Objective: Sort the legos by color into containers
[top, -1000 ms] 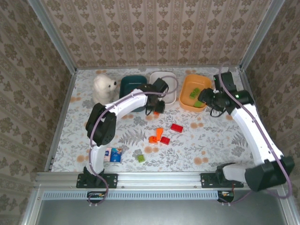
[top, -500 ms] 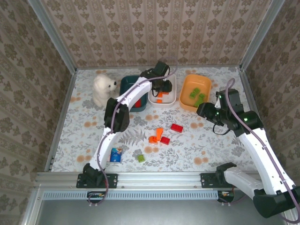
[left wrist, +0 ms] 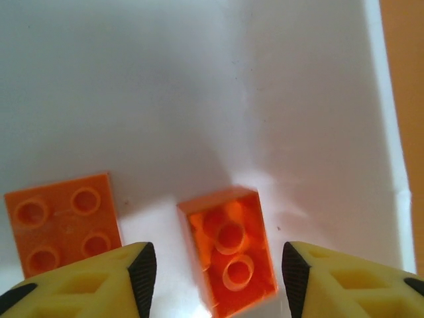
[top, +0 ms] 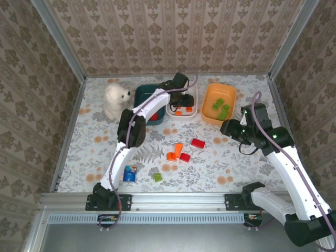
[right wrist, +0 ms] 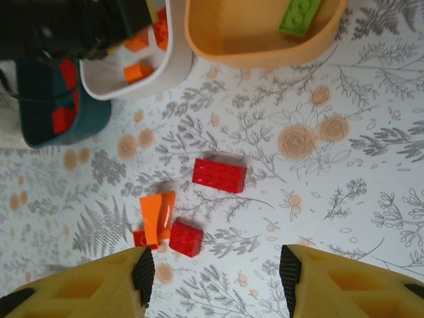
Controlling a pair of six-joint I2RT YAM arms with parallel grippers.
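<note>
Hovering inside the white bowl [top: 193,114], the left gripper [left wrist: 215,265] has its fingers spread. An orange brick [left wrist: 228,255] lies loose between them, beside a second orange brick [left wrist: 63,222]. The teal bowl [top: 143,94] holds red bricks [right wrist: 64,118]; the orange bowl [top: 208,100] holds green bricks [top: 219,106]. All three stand in a row by the back wall. The right gripper [right wrist: 215,271], spread and holding nothing, hangs over the flowered table [top: 236,168] near the loose bricks [top: 198,143]. The print on the packet [top: 127,173] is too small to read.

The left end effector [top: 183,99] has been carried from the table in front of the bowls to above the white bowl [left wrist: 199,79]. Its jaws have been parted, and an orange brick [left wrist: 232,255] has been released there. The right end effector [top: 227,127] has been drawn back from the orange bowl [top: 209,100].
</note>
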